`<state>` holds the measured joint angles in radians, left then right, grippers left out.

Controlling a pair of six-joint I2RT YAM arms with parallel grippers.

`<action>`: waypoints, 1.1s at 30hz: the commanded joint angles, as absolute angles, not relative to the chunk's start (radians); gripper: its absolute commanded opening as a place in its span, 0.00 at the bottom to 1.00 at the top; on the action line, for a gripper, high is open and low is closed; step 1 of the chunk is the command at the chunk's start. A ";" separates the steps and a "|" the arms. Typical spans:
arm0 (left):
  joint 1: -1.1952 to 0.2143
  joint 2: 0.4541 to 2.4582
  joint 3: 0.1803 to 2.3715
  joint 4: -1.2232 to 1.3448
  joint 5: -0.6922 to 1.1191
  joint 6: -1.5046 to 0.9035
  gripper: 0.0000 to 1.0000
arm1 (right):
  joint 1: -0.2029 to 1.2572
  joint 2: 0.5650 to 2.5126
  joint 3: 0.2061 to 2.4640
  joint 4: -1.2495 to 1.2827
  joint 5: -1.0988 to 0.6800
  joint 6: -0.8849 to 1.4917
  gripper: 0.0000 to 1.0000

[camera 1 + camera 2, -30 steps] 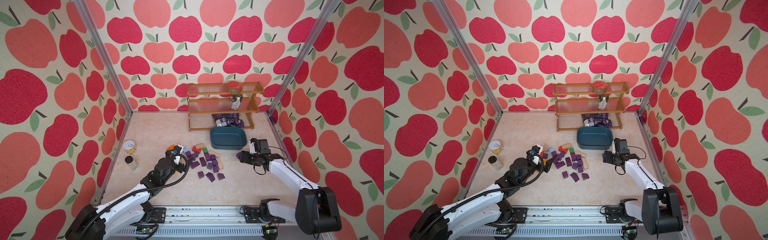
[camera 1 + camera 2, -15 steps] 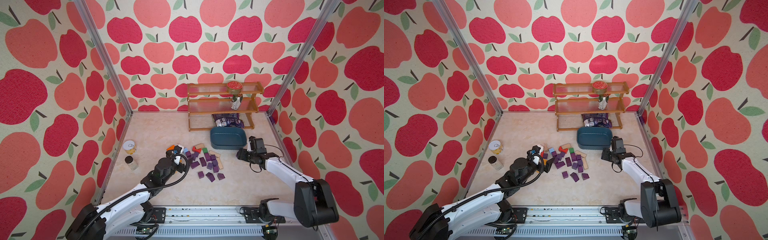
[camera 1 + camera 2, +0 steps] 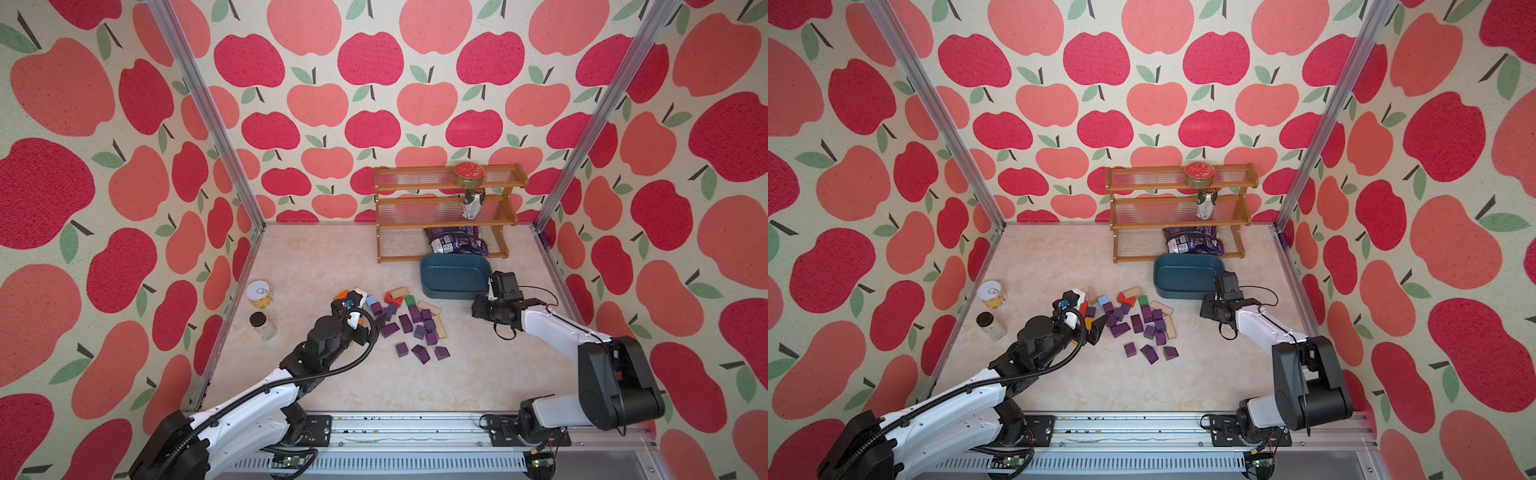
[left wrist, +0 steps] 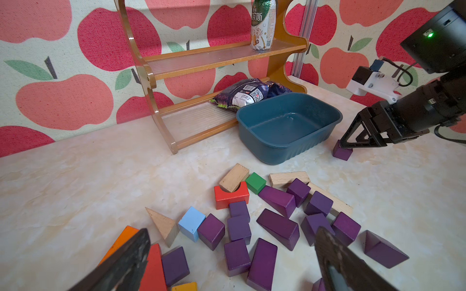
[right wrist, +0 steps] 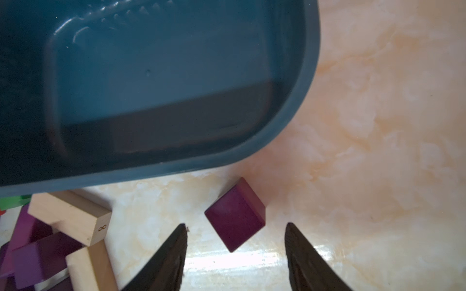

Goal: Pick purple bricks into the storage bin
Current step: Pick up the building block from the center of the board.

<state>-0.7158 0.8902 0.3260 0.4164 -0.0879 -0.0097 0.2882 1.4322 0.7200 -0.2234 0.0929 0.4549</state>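
Right wrist view: storage bin [image 5: 306,63] cut off at edge; left wrist view: bottle [image 4: 262,27] top cropped

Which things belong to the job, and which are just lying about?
Job: purple bricks, stray purple cube, storage bin.
Lying about: tan block, red arch, green cube, blue cube, shelf rack, snack bag, drink bottle, flat tin, yellow can, glass jar.

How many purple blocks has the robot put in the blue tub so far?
None yet: the storage bin is empty. In hand: the right gripper is open, a finger on each side of one purple cube lying beside the bin, not squeezing it. The left gripper hangs open over the purple bricks. Left to do: every one of them, all lying on the table.
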 commanded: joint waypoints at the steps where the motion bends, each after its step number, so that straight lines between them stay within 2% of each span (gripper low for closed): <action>1: -0.717 0.880 0.314 0.422 -0.076 -0.028 0.99 | 0.295 1.451 0.742 -0.212 0.127 0.476 0.63; 4: -0.716 0.882 0.314 0.422 -0.075 -0.029 0.99 | 0.296 1.459 0.750 -0.212 0.129 0.476 0.59; 22: -0.716 0.890 0.314 0.423 -0.074 -0.031 0.99 | 0.308 1.557 0.801 -0.212 0.146 0.475 0.56; 25: -0.716 0.894 0.314 0.420 -0.074 -0.031 0.99 | 0.310 1.563 0.799 -0.208 0.153 0.468 0.52; 28: -0.716 0.894 0.314 0.417 -0.074 -0.031 0.99 | 0.310 1.569 0.797 -0.209 0.160 0.464 0.43; 33: -0.717 0.894 0.314 0.416 -0.074 -0.032 0.99 | 0.310 1.568 0.789 -0.207 0.173 0.462 0.40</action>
<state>-0.7158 0.8909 0.3260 0.4164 -0.0875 -0.0105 0.3012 1.5562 0.7799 -0.2020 0.1455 0.4622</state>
